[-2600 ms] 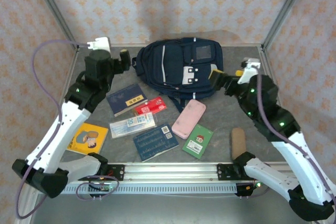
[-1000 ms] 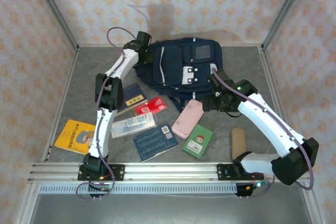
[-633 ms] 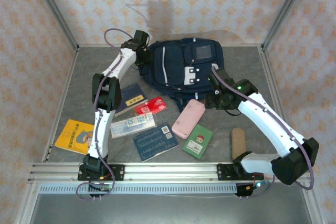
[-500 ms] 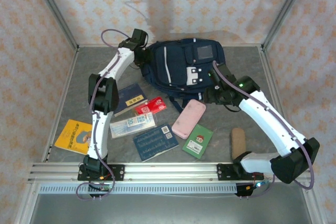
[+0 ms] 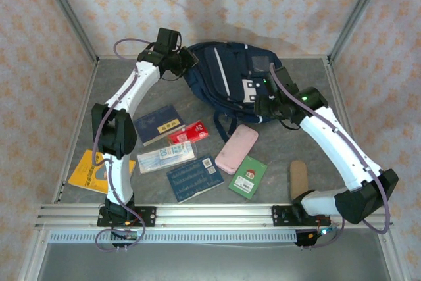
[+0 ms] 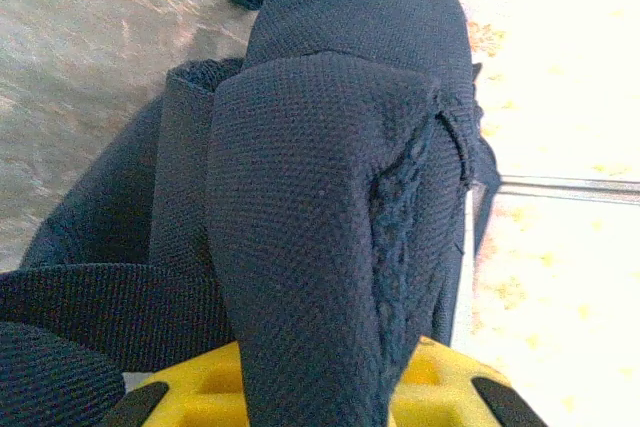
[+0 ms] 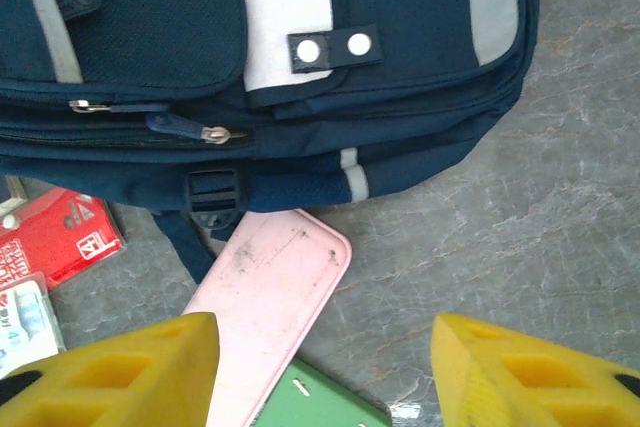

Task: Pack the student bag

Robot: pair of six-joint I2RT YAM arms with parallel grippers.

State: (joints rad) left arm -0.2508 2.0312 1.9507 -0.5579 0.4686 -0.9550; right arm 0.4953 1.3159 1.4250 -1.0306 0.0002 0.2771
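The student bag (image 5: 227,77), navy with thin white stripes and grey patches, lies at the back of the table with its top end raised. My left gripper (image 5: 186,59) is at that top left end. In the left wrist view it (image 6: 320,377) is shut on a fold of the bag's navy fabric (image 6: 310,227), which runs between the yellow fingers (image 6: 440,387). My right gripper (image 5: 262,104) hovers at the bag's lower right corner. In the right wrist view it (image 7: 320,332) is open over the pink case (image 7: 265,292), with the bag's zips (image 7: 205,132) just beyond.
In front of the bag lie a pink case (image 5: 237,148), a green booklet (image 5: 248,176), a red card (image 5: 189,133), a navy book (image 5: 158,124), a white pack (image 5: 166,156), a blue booklet (image 5: 194,178), a yellow book (image 5: 89,172) and a brown roll (image 5: 299,177).
My left gripper has shut on the bag's top fabric and lifted it, so the bag has tilted and shifted right. The right gripper has narrowed and come down toward the bag's corner.
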